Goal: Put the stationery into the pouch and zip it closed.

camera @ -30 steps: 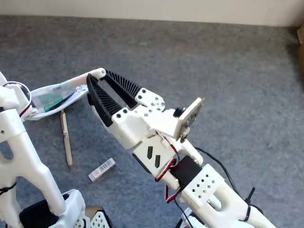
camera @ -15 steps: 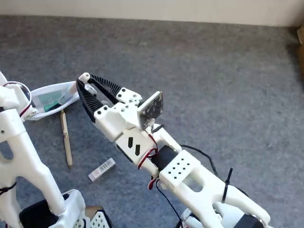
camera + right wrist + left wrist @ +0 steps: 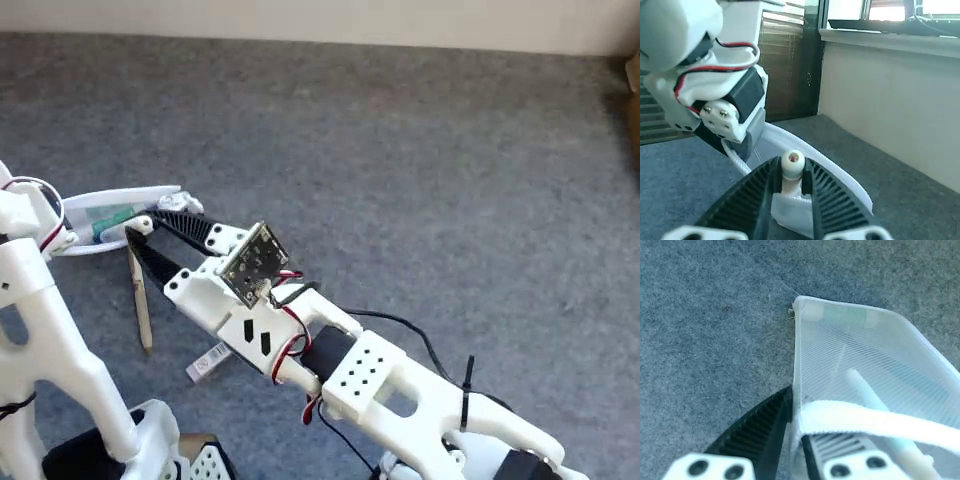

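Now, left jaws clamped on pouch rim, right jaws gripping white pen

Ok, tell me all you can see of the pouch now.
The pouch is white, see-through mesh with a white zip band along its open mouth. Over the grey carpet, one edge is pinched in the left claw. A green-and-white pen shows inside; the right claw holds a white pen at its mouth.

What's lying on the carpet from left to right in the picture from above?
Wooden stick → small white eraser → black cable. The pouch overlaps the stick sideways, so it is left out.
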You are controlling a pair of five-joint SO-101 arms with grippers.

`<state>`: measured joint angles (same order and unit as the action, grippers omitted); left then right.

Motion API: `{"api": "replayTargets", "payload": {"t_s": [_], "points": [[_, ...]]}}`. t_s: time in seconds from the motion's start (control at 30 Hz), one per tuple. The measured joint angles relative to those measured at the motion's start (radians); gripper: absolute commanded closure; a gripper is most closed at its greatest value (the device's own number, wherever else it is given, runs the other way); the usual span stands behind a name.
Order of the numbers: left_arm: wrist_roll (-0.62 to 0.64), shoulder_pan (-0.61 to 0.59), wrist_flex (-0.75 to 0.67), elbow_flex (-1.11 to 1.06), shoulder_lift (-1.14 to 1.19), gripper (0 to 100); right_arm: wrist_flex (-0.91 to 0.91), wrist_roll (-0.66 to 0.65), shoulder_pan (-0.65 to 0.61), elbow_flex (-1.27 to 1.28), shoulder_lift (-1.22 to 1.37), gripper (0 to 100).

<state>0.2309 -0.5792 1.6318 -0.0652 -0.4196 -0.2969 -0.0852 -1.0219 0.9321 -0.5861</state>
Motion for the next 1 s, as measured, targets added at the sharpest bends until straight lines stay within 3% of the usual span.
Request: {"api": "replayTargets", "payload": {"t_s": [0.23,0.5,0.77,1.0], "points": [[0.000,0.000,-0.006,0.000,0.000,99,0.028,0.000,-0.002,0.000,0.000,84.8],[0.000,0.000,-0.009,0.000,0.000,99,0.270,0.000,-0.002,-0.006,0.000,84.7],[0.000,0.000,-0.012,0.000,0.000,99,0.557,0.000,-0.005,-0.167,0.000,84.7],[0.000,0.000,-0.015,0.000,0.000,99,0.901,0.121,-0.005,-0.373,0.000,84.7]]}}
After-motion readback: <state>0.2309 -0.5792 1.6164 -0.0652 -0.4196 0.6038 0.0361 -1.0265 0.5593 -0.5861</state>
